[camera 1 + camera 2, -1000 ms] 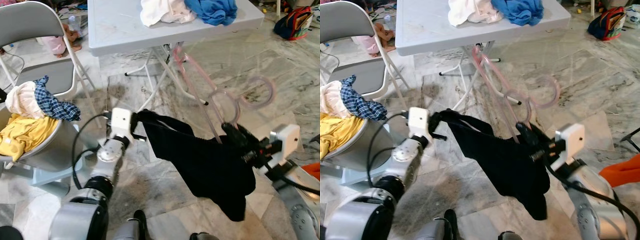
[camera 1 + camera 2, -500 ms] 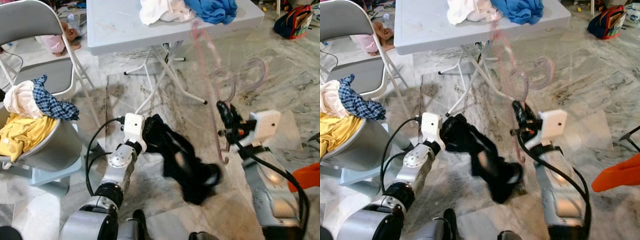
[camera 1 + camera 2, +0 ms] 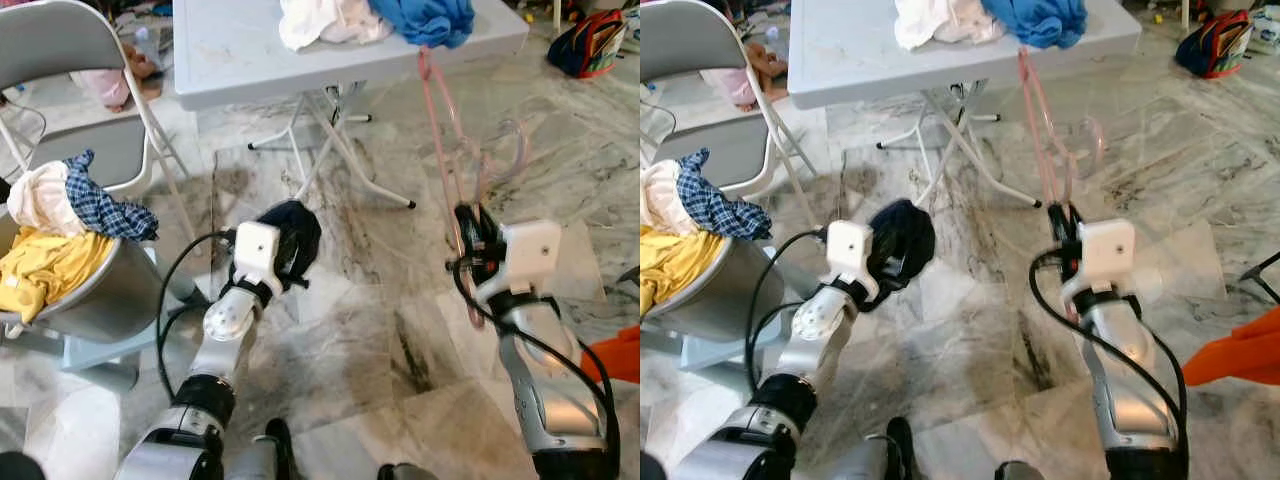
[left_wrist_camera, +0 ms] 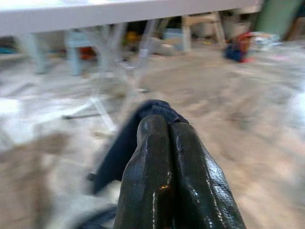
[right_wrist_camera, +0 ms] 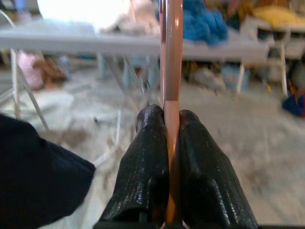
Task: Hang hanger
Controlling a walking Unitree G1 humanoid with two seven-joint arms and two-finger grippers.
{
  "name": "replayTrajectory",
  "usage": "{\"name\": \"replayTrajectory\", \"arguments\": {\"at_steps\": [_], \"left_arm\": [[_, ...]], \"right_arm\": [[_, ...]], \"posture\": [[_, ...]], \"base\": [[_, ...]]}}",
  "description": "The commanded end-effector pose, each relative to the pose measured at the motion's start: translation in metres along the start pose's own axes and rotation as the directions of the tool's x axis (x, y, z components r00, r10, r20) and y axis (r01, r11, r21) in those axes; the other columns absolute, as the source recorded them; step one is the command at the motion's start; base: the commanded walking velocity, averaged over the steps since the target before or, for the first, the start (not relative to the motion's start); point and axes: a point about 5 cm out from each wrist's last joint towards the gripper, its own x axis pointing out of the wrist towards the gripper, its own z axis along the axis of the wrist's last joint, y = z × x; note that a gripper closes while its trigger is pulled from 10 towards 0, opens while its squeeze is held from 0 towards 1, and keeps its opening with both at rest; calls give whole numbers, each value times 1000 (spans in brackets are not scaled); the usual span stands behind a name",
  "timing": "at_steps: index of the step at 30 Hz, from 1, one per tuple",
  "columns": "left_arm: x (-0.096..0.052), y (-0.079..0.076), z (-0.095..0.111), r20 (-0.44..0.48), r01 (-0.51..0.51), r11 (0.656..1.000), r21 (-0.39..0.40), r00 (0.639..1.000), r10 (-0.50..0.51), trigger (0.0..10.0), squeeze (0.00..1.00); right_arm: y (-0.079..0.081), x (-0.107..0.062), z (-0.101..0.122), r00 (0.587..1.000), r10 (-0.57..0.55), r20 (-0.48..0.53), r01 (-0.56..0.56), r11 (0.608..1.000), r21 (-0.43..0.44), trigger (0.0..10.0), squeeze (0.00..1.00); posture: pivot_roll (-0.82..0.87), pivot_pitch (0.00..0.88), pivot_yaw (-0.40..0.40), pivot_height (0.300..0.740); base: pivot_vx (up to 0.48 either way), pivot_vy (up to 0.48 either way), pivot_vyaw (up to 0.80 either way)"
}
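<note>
The right gripper [image 5: 167, 157] clamps the pink hanger [image 3: 440, 130] upright at 3 o'clock for hanging, while the left gripper [image 4: 164, 157], closed, bunches the black garment [image 3: 290, 240] at 9 o'clock.

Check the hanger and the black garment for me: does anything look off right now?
Yes. The black garment is not on the pink hanger. It is bunched up at the left gripper, while the right gripper is clamped on the bare hanger, which stands upright and apart from the cloth.
</note>
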Motion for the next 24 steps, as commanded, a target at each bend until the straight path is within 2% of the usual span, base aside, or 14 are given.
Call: {"name": "replayTrajectory", "arguments": {"at_steps": [1, 3, 6, 7, 8, 9, 10, 11, 15, 18, 22, 24], "left_arm": [[-2, 11, 10, 47, -64, 997, 41, 997, 62, 0, 0], [-10, 23, 16, 76, -136, 987, 82, 989, 130, 0, 0], [-16, 29, 19, 81, -176, 979, 104, 982, 168, 0, 0], [-19, 31, 22, 95, -176, 976, 129, 982, 165, 2078, 0], [-21, 32, 24, 105, -175, 974, 147, 981, 161, 2078, 0], [-23, 32, 26, 114, -171, 972, 163, 982, 153, 2863, 0], [-25, 33, 28, 121, -167, 971, 169, 982, 148, 4314, 0], [-26, 33, 31, 127, -160, 970, 185, 982, 138, 10000, 0], [-30, 28, 40, 138, -118, 970, 212, 986, 90, 10000, 0], [-31, 27, 40, 136, -115, 971, 211, 987, 87, 10000, 0], [-41, 30, 29, 87, -131, 975, 181, 989, 117, 10000, 0], [-41, 30, 29, 84, -136, 974, 182, 989, 123, 10000, 0]], "right_arm": [[-4, -3, 3, 999, -32, 10, 32, 999, 19, 10000, 0], [-3, -9, 1, 999, -48, 5, 48, 999, 7, 10000, 0], [-1, -12, 0, 998, -67, 4, 67, 997, 28, 10000, 0], [2, -14, -1, 998, -66, 2, 66, 997, 31, 10000, 0], [4, -16, -1, 998, -64, -1, 64, 997, 32, 10000, 0], [6, -17, -2, 998, -61, -2, 61, 998, 34, 10000, 0], [8, -19, -3, 998, -61, -5, 61, 997, 41, 10000, 0], [12, -21, -4, 998, -57, -7, 58, 997, 47, 10000, 0], [22, -22, -2, 999, -46, -5, 46, 996, 80, 10000, 0], [24, -22, -1, 999, -43, 4, 43, 995, 93, 10000, 0], [23, -19, 3, 998, -63, 25, 60, 991, 119, 10000, 0], [23, -18, 3, 998, -62, 26, 59, 992, 115, 10000, 0]], "posture": [[-25, 211, 52, 740], [-23, 208, 55, 740], [-18, 203, 57, 740], [-15, 203, 58, 740], [-15, 203, 59, 740], [-13, 203, 60, 740], [-12, 202, 60, 740], [-7, 201, 59, 740], [-3, 202, 59, 740], [-1, 202, 60, 740], [3, 191, 59, 740], [7, 185, 58, 740]], "base": [[0, 0, 0], [0, 0, 0], [0, 0, 0], [0, 0, 0], [0, 0, 0], [0, 0, 0], [0, 0, 0], [0, 0, 0], [0, 0, 0], [0, 0, 0], [0, 0, 0], [0, 0, 0]]}}
